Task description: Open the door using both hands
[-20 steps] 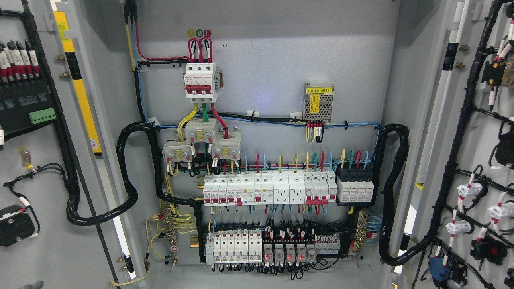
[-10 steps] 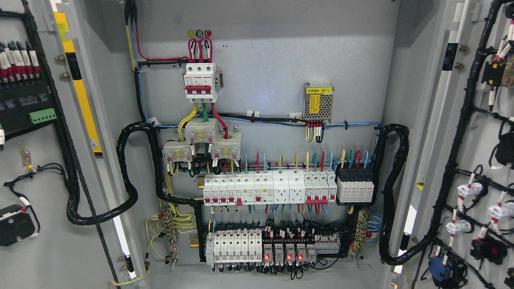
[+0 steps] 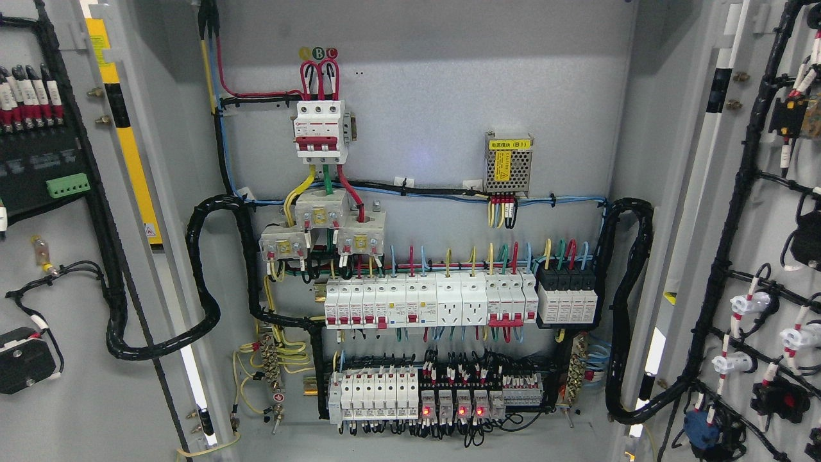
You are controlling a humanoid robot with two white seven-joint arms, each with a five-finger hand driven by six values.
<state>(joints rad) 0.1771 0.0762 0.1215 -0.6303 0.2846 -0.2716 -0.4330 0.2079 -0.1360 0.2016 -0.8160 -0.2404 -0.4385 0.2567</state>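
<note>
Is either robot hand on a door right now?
No, neither hand shows in the head view; the left door and right door both stand swung open with the cabinet wiring exposed.

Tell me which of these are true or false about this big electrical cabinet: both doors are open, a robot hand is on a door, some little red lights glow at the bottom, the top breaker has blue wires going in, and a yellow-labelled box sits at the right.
1. Both doors stand open. True: the left door and right door are swung wide.
2. A robot hand grips a door. False: no hand is in view.
3. Red lights glow in the bottom row. True.
4. The top breaker has blue wires entering above. False: they are red.
5. A yellow-labelled box sits right of the breaker. True.
</note>
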